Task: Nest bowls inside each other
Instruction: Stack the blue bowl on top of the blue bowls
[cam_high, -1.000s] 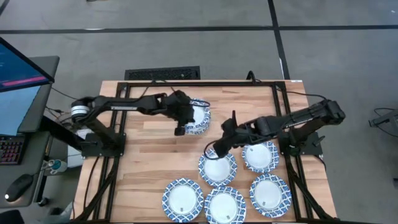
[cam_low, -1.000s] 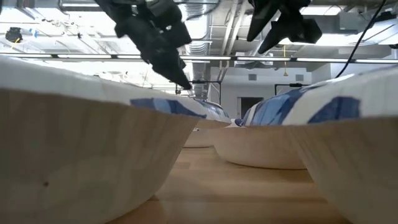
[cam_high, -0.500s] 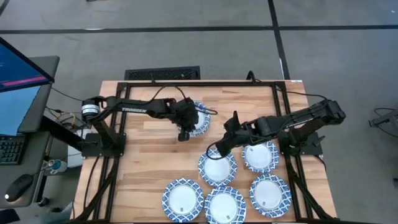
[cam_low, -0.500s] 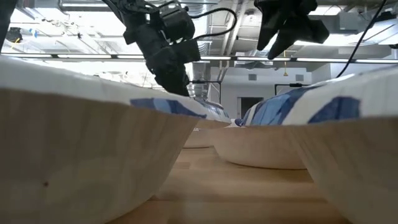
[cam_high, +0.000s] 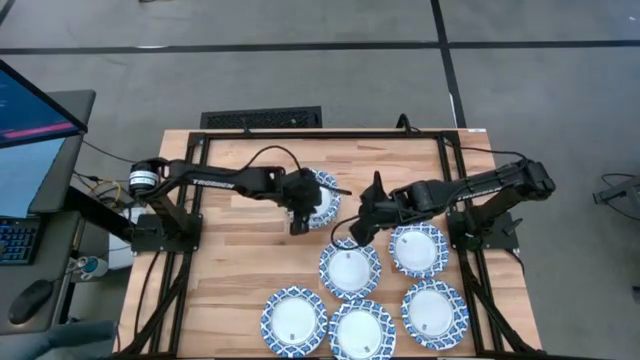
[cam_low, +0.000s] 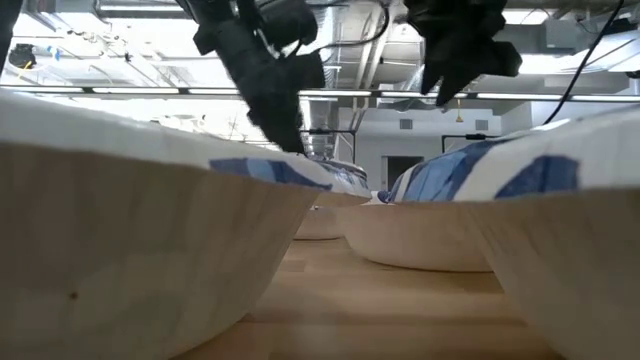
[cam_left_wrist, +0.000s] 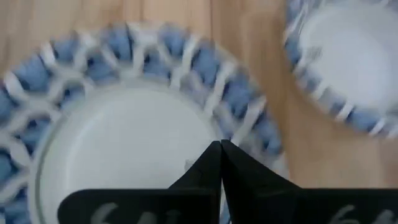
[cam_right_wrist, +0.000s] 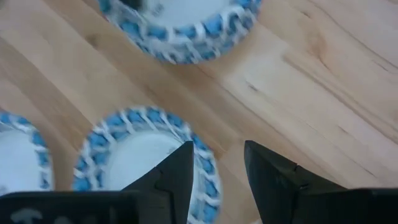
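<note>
The table (cam_high: 240, 260) is pale wood, planked, with visible grain and a low satin sheen. The bowls (cam_high: 350, 268) look like thin matt paper or pulp, plain and slightly creased outside, printed blue on the rim. Both arms look matt black, as does the metal frame (cam_high: 330, 135) at 12 o'clock.

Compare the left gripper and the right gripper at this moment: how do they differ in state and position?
The left gripper is shut, fingertips pressed together; the right gripper stands open with a clear gap. The left gripper is at the rim of the bowl held apart near the table's middle, while the right gripper hangs beside the middle bowl of the group, above its rim and bare wood. Only the left one holds anything, and both point down at the table.
</note>
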